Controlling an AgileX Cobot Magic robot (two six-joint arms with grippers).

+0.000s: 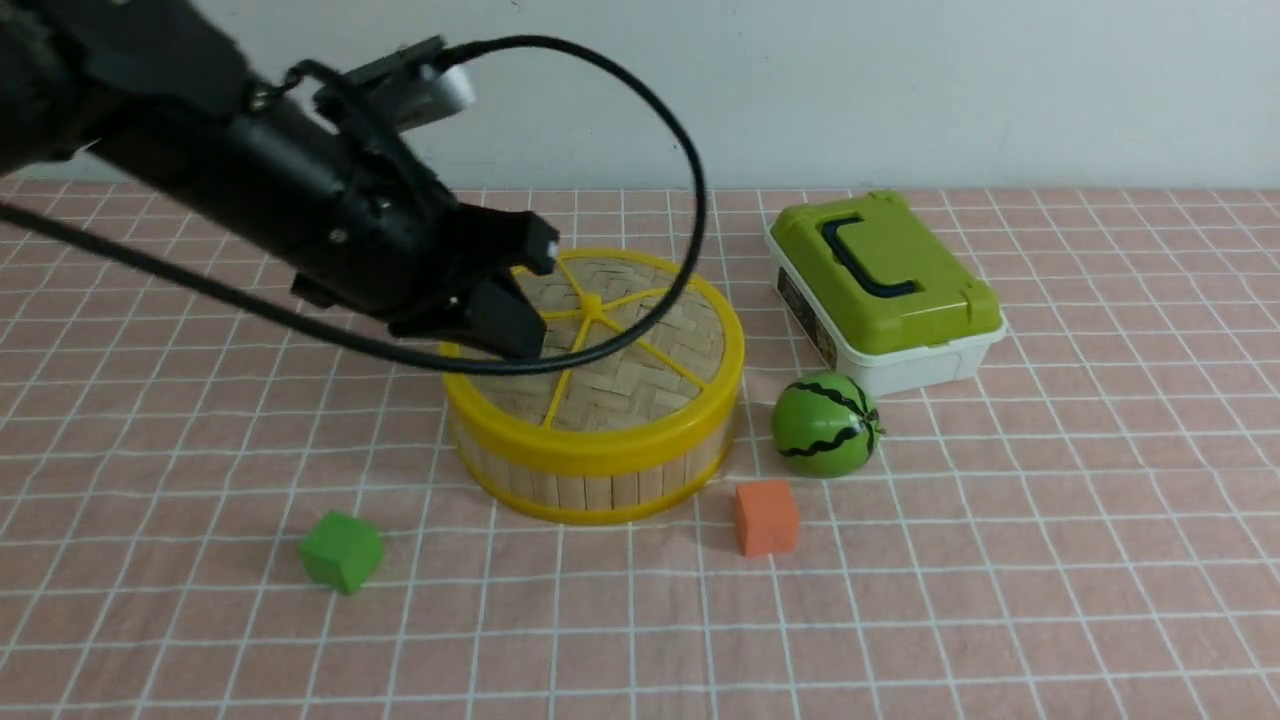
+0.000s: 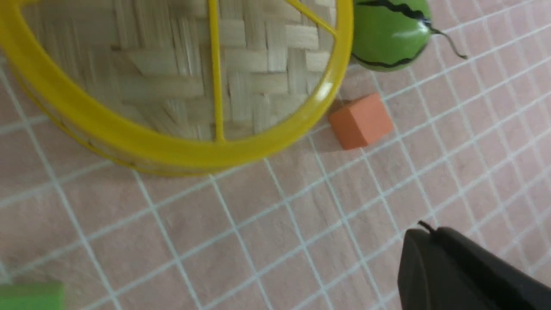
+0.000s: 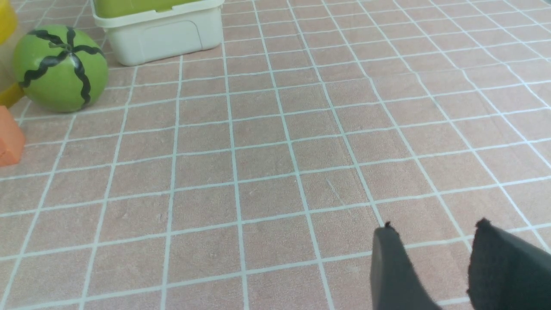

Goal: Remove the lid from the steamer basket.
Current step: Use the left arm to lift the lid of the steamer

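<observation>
**Left gripper shut over the lidded steamer basket**

Front view: the steamer basket (image 1: 590, 490) sits at the centre of the frame on a pink tablecloth (image 1: 1050, 560) with a white grid. The lid (image 1: 620, 370) lies flat on top of it, closing it. The black left arm reaches in from the upper left. The left gripper (image 1: 535, 295) hangs over the lid's left half, jaws shut with nothing between them. No finger touches the lid.

Just right of the basket is a green watermelon toy (image 1: 825, 423). An orange cube (image 1: 766, 516) lies below it and a white box with a green lid (image 1: 885, 290) above it. A green cube (image 1: 341, 550) lies at lower left.

The right gripper (image 3: 434, 226) shows only in its wrist view, jaws partly open and empty above the cloth.
</observation>
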